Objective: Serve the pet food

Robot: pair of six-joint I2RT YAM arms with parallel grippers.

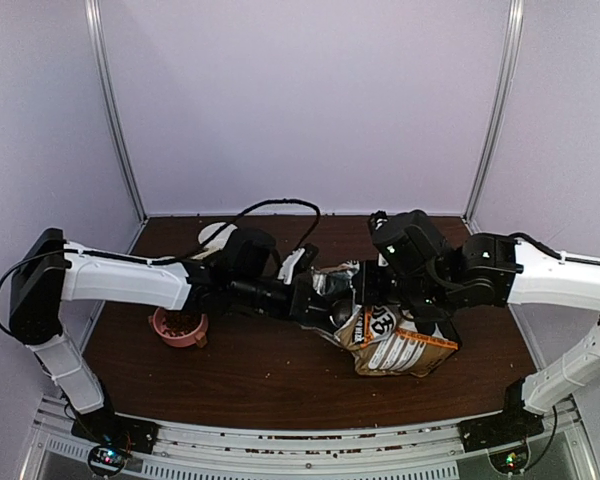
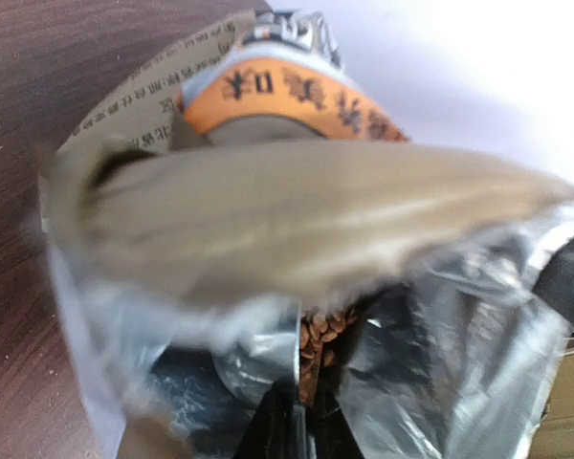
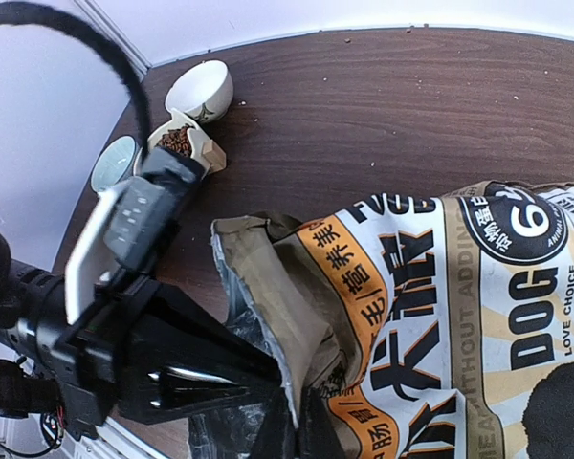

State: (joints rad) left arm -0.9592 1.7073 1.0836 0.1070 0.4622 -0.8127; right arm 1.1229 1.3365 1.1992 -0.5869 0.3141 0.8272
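Here's the counter (image 1: 280,375), dark brown wood grain, running wall to wall. Behind it stands a plain back wall (image 1: 300,100), pale lilac-white, and matching panels close in as the left wall (image 1: 30,120) and the right wall (image 1: 570,120). Slim metal posts (image 1: 115,110) mark the two back corners. A ridged metal rail (image 1: 310,440) edges the near side. The light is soft and even.

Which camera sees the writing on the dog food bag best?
The right wrist view: the bag shows its printed front, readable. The top view shows it small and partly hidden. The left wrist view shows its blurry open mouth, kibble inside.
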